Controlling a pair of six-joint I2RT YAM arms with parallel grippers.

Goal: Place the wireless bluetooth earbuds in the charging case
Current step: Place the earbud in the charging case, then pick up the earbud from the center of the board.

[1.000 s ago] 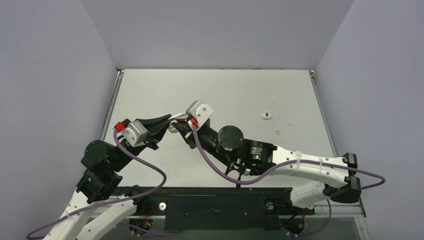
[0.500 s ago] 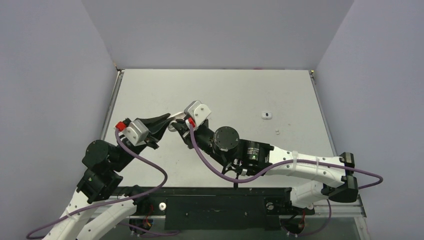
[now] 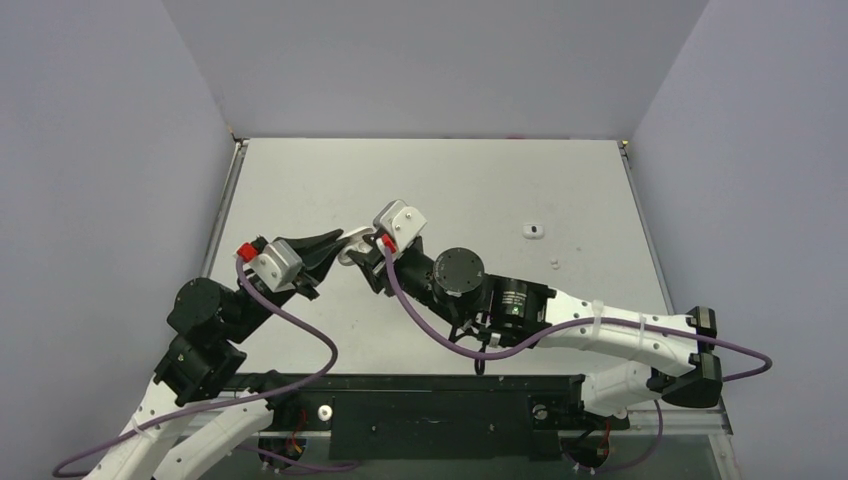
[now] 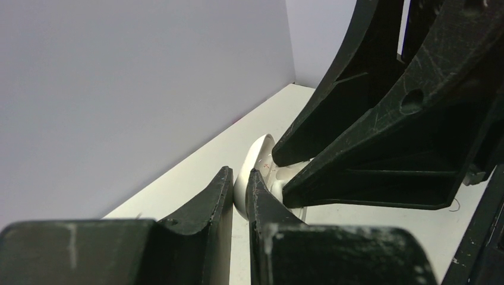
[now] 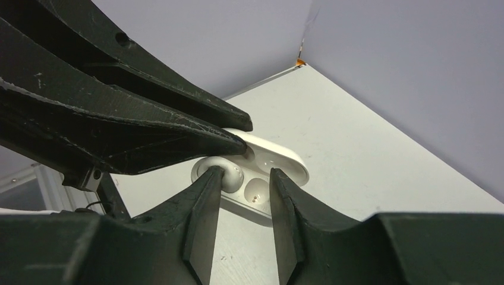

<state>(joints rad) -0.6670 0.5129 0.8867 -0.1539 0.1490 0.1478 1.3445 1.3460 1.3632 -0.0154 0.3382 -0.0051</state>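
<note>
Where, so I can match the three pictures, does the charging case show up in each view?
Top external: charging case left of centre, at the tip of the left gripper.
Left wrist: centre, pinched in the left gripper.
Right wrist: centre, lid open, just beyond the right gripper.
Shared landmark: the left gripper, clamped on the case.

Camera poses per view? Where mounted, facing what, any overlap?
Top external: above and behind the bases, looking down at the table; both arms show.
Left wrist: on the left arm, looking along the left gripper, shut on the charging case.
Right wrist: on the right arm, looking past the open right gripper into the sockets.
Shared: both wrist views show the charging case and the opposite gripper.
</note>
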